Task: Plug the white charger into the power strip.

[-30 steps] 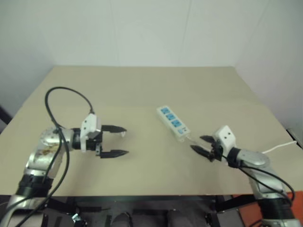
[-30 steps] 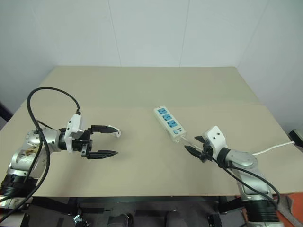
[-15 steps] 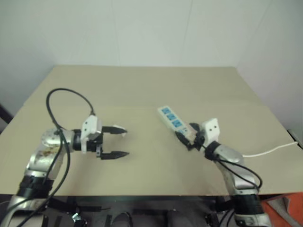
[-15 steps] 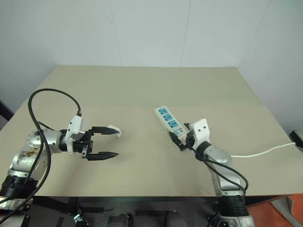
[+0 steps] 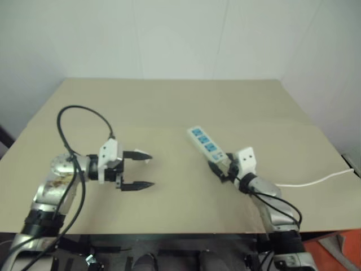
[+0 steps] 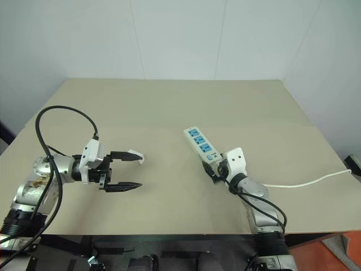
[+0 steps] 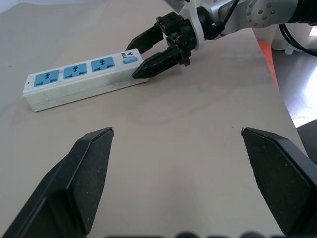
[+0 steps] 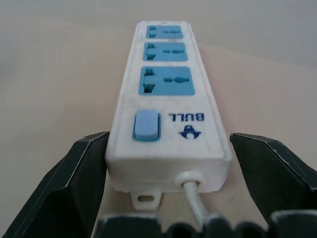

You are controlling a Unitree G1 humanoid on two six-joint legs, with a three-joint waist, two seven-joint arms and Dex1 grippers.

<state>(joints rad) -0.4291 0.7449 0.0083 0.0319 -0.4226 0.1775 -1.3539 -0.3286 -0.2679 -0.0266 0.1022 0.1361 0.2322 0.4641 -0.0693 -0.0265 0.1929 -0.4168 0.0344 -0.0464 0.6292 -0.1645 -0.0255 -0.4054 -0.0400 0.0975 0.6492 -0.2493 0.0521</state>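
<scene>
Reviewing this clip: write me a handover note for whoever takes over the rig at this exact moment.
Left gripper: open, held above the table on the robot's left, nothing between its fingers.
Right gripper: open, its fingers on either side of the power strip's switch end, where the cord leaves. I cannot tell whether they touch it.
Power strip: flat on the table, all three blue sockets free.
White charger: probably the small white thing at the left gripper's far fingertip, but that is uncertain.
Done: right gripper brought to the strip.
Left: steady the strip, grasp the charger, plug it in.
</scene>
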